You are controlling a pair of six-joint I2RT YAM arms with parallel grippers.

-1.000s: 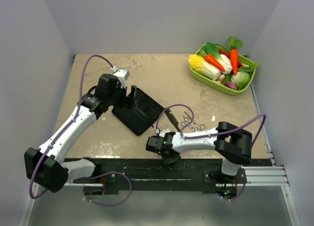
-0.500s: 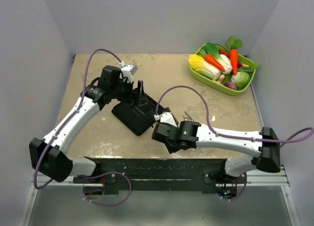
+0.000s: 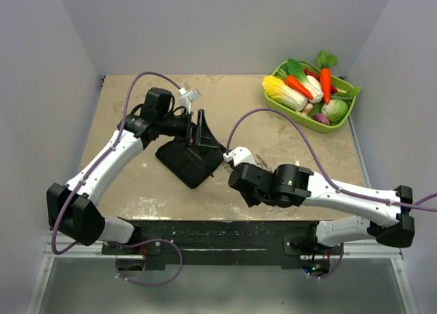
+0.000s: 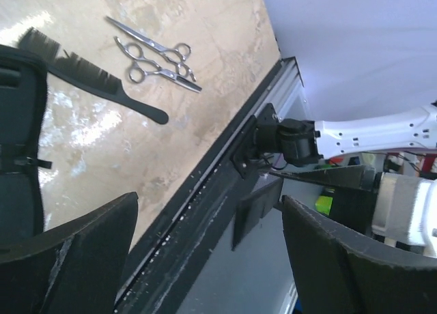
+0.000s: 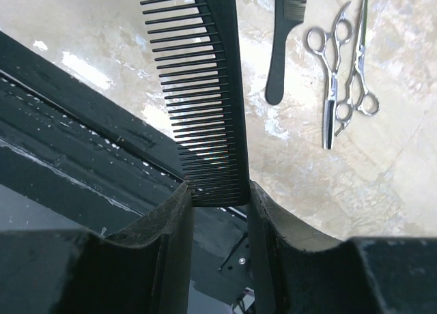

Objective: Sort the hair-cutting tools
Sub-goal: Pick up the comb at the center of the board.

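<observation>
My right gripper (image 5: 217, 198) is shut on the end of a black comb (image 5: 205, 89), whose toothed length juts out over the table top. Beyond it a second black comb (image 5: 283, 41) lies on the table beside two silver scissors (image 5: 331, 75) (image 5: 358, 61). In the left wrist view that lying comb (image 4: 102, 82) and both scissors (image 4: 153, 44) (image 4: 157, 72) lie just right of the black case (image 4: 17, 157). My left gripper (image 4: 208, 259) is open and holds nothing. From above, the left gripper (image 3: 203, 131) hangs over the case (image 3: 184, 162), and the right gripper (image 3: 231, 157) is close by on the case's right.
A green tray (image 3: 287, 109) full of toy vegetables stands at the back right corner. A black rail (image 3: 239, 232) runs along the table's front edge. White walls close in the left, back and right sides.
The right arm has stretched out and lifted the comb. My left gripper has moved right over the case, its jaws narrowing slightly.
</observation>
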